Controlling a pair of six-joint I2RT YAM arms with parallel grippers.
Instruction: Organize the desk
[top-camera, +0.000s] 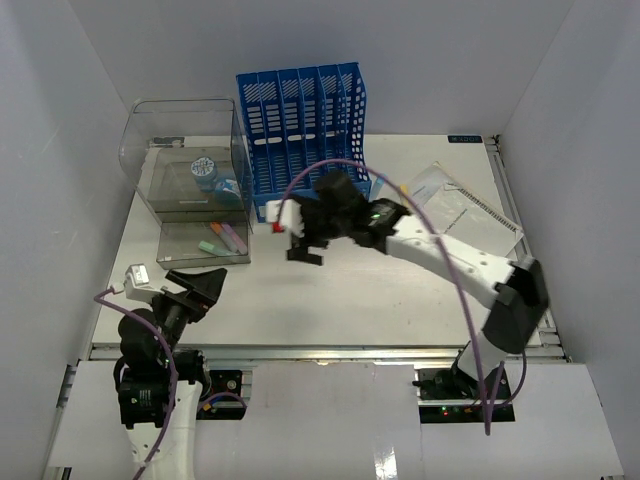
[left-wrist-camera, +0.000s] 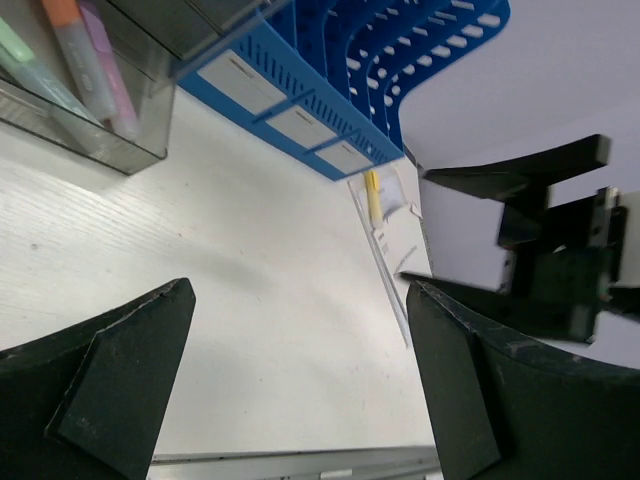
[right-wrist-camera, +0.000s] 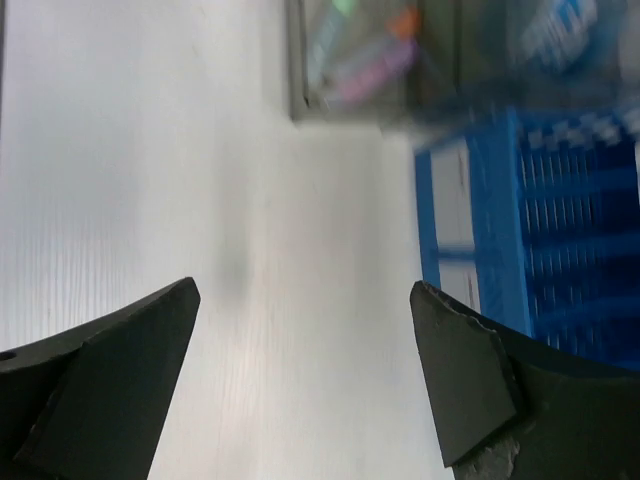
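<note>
Worktop (top-camera: 340, 300): lies under both arms; we read it as the sorting surface.
File rack (top-camera: 300, 120): upright at the far edge, likely for papers.
Right end effector (top-camera: 306, 250): fingers apart, empty, beside the rack.
Left end effector (top-camera: 200, 283): fingers apart, empty, near its base.
</note>
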